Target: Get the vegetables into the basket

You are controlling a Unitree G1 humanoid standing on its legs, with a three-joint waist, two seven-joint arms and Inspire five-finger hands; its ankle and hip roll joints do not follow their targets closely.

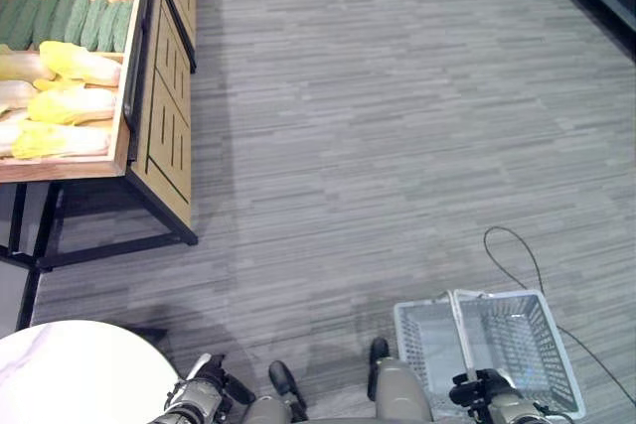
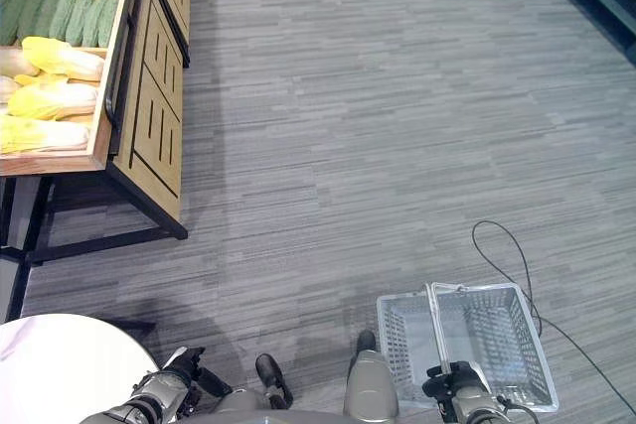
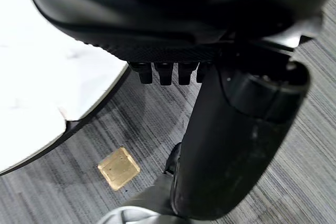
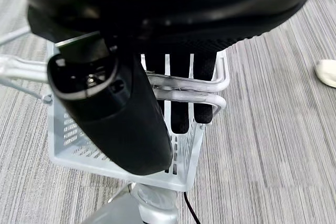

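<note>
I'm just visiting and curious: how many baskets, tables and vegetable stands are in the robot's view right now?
Wire basket: 1
Round white table: 1
Wooden vegetable stand: 1
Total: 3

The basket hangs from the right hand at right, well apart from the vegetables in the stand far left.

Your right robot hand holds the white wire basket by its handles above the grey floor. Your left robot hand hangs beside the round white surface. The wooden stand far left holds cucumbers and pale cabbages.
</note>
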